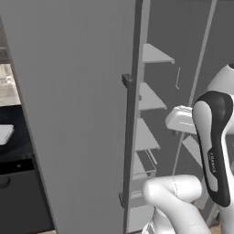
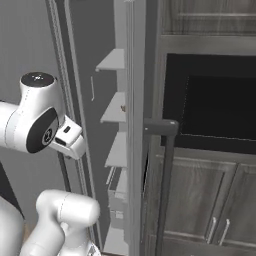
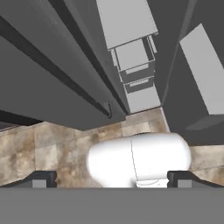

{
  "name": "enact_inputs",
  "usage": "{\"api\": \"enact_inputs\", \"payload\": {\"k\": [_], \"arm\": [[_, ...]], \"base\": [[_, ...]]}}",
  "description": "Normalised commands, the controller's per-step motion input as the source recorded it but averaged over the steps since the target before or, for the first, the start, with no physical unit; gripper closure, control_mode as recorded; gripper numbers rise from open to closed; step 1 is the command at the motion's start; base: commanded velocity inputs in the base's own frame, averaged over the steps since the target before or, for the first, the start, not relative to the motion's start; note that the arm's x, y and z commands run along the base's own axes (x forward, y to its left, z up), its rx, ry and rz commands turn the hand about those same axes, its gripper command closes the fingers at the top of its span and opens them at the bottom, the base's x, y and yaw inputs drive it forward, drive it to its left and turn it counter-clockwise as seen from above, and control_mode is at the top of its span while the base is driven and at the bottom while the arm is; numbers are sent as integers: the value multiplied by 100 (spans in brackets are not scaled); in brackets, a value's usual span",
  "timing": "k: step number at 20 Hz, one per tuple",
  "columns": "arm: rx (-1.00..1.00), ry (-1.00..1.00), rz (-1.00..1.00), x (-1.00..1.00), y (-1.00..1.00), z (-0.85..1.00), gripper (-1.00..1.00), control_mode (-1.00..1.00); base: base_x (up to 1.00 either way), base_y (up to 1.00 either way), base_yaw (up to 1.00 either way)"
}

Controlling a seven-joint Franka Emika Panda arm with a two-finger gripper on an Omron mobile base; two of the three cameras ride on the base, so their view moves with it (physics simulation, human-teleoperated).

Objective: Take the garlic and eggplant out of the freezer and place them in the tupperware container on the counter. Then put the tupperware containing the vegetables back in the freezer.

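the gripper (image 3: 112,179) is the nearest element: in the hand view its two dark fingertips (image 3: 40,179) stand far apart at the bottom corners, so the jaws are spread wide and hold nothing. directly past the jaws lies a mottled brown stone-look tile floor (image 3: 57,144), which indicates the hand is pointing downward. beyond the jaws, toward the far side of that view, is the freezer (image 1: 155,137), its wide flat matte grey door (image 1: 73,114) swung open and carrying a dark vertical bar handle (image 1: 129,137). inside, pale grey flat shelves (image 1: 145,137) step one above another, with box-shaped drawers (image 3: 133,54) lower down. a small brownish speck on a middle shelf in the right base view may be the garlic (image 2: 123,108), but it is too small to confirm; the eggplant cannot be made out. farthest from the jaws, off past the door, a corner of the white, round-cornered tupperware container (image 1: 5,134) rests on the black counter (image 1: 16,137). judged step: the freezer is open and the first retrieval has not begun. the next move calls for raising and re-aiming the hand toward the shelves, then reaching in clear of the door edge.
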Motion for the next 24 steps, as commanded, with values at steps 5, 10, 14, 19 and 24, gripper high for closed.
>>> {"api": "enact_inputs", "payload": {"k": [5, 10, 14, 19, 24], "arm": [[0, 0, 0, 0, 0, 0, -100, 100], [0, 0, 0, 0, 0, 0, -100, 100], [0, 0, 0, 0, 0, 0, -100, 100], [-1, -19, 0, 1, -21, 0, -100, -100], [-9, -33, 0, 37, -18, 0, -100, -100]], "base": [[71, 0, 0], [74, -1, 0], [16, -15, 0], [0, -4, 0], [0, 0, 0]]}}
